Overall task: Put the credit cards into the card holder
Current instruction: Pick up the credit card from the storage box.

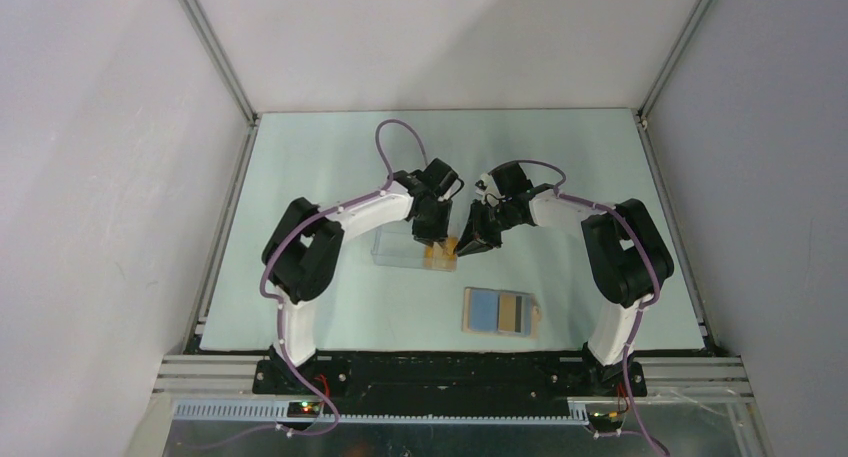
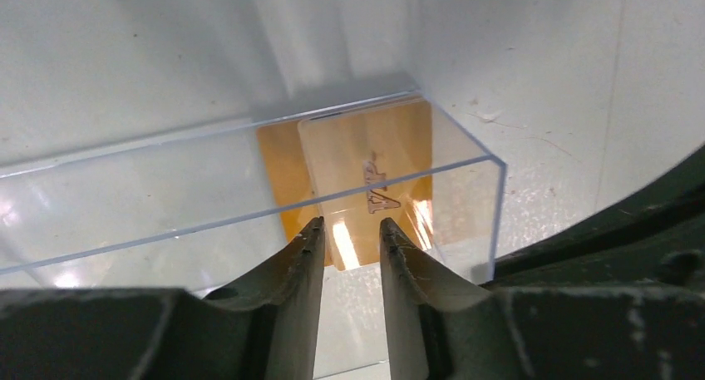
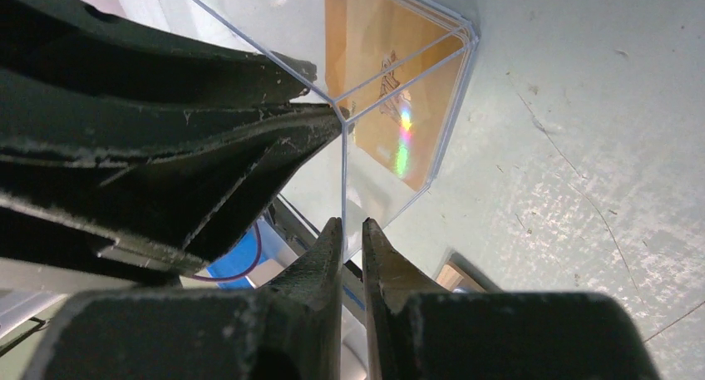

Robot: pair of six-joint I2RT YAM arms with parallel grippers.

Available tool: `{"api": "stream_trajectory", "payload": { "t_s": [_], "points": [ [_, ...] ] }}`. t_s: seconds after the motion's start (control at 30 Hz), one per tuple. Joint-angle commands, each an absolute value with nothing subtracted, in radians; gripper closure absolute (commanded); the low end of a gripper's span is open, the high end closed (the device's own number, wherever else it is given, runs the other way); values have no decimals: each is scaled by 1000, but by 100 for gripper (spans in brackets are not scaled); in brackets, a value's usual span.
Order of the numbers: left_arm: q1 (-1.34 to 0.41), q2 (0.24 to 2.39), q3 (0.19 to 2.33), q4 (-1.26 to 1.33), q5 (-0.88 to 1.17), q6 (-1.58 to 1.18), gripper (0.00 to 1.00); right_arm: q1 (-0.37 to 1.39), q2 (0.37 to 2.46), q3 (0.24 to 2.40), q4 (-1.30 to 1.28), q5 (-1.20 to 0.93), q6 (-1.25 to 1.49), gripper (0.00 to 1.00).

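Observation:
Orange-yellow credit cards (image 1: 440, 254) lie stacked at the right end of a clear plastic box (image 1: 398, 247). In the left wrist view, my left gripper (image 2: 349, 230) hangs open just over the cards (image 2: 366, 164), with nothing between its fingers. My right gripper (image 3: 347, 228) is shut on the box's upright corner wall (image 3: 343, 180), beside the cards (image 3: 391, 89). The card holder (image 1: 500, 310), a tan wallet with blue lining, lies open on the table nearer the arm bases, apart from both grippers.
The left arm's dark fingers (image 3: 166, 147) crowd the box next to my right gripper. Grey walls with metal rails (image 1: 215, 62) enclose the pale green table (image 1: 330, 157) on three sides. The arm bases (image 1: 450, 377) stand at the near edge.

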State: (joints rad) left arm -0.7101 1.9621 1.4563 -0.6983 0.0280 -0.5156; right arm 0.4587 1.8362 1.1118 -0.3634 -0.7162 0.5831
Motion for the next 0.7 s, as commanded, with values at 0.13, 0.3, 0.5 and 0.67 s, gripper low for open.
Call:
{"api": "stream_trajectory", "payload": {
  "t_s": [0.13, 0.3, 0.5, 0.67],
  "points": [
    [-690, 1957, 1445, -691, 4, -525, 68, 474, 1867, 1127, -384, -707, 551, 87],
    [-690, 1979, 1445, -690, 3, -522, 70, 474, 1867, 1127, -383, -707, 551, 87],
    [-690, 2002, 1448, -691, 3, -519, 73, 473, 1869, 1126, -384, -709, 551, 87],
    [-692, 2015, 1450, -691, 3, -518, 75, 474, 1869, 1125, -385, -709, 549, 87]
  ]
}}
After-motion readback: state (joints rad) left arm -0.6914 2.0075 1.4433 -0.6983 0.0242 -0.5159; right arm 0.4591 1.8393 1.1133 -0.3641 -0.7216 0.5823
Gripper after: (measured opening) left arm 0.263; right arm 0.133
